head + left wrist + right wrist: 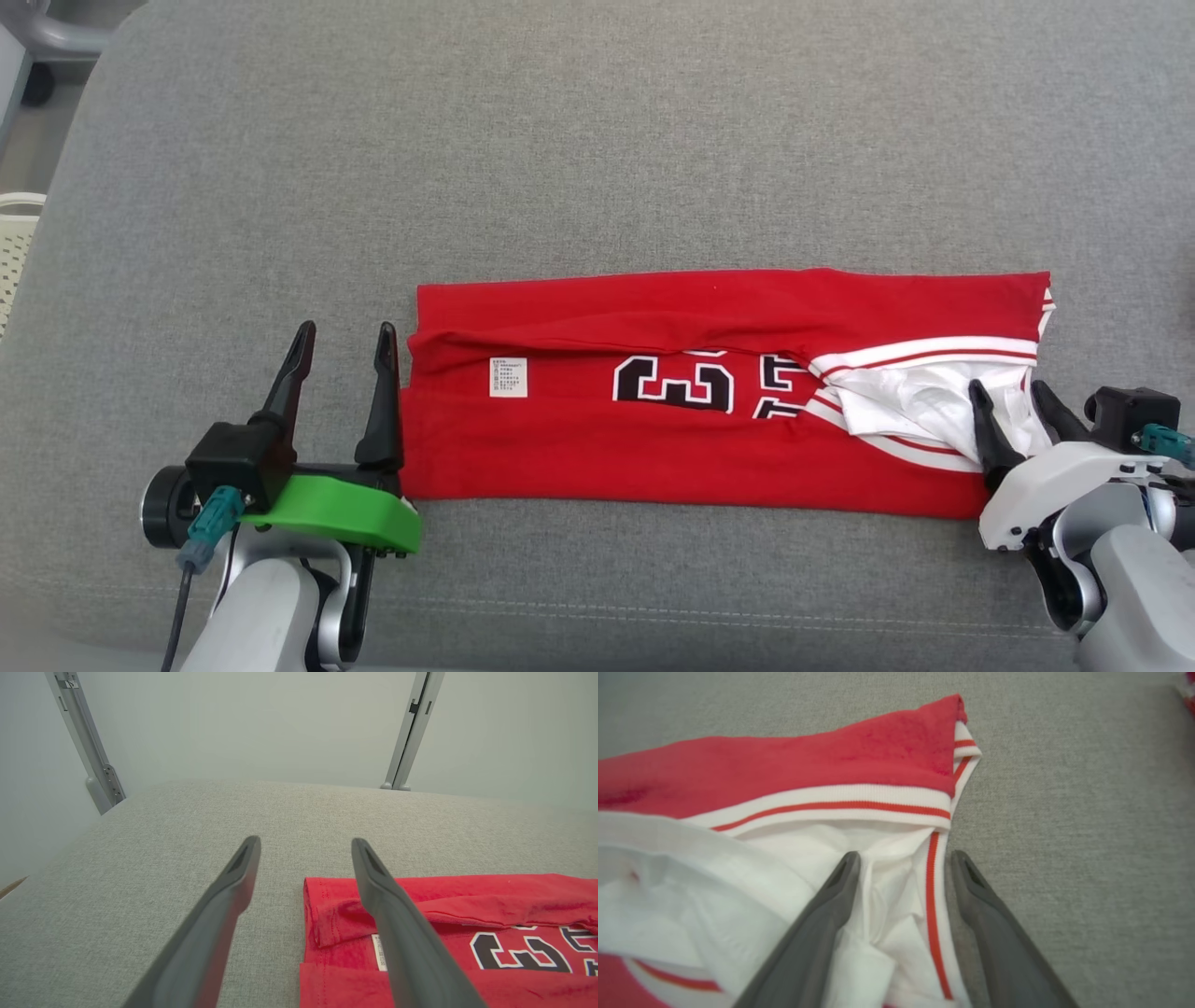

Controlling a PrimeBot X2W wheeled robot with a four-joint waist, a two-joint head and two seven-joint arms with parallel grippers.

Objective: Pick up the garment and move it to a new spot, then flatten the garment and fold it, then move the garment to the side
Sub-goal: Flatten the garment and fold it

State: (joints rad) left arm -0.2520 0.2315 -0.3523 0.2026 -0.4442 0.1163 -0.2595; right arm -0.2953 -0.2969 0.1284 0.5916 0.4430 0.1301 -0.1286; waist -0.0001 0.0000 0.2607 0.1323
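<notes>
Red garment on wide grey cushion, left hand, right hand open at ends

Bright even diffuse light, v. soft shadows; rt wrist view blurry close-up

Grey woven cushion, stitched seam along its near edge. White perforated basket just off its left side. Dark caster at far left corner. Behind the cushion, slanted metal post and second post against pale wall.
</notes>
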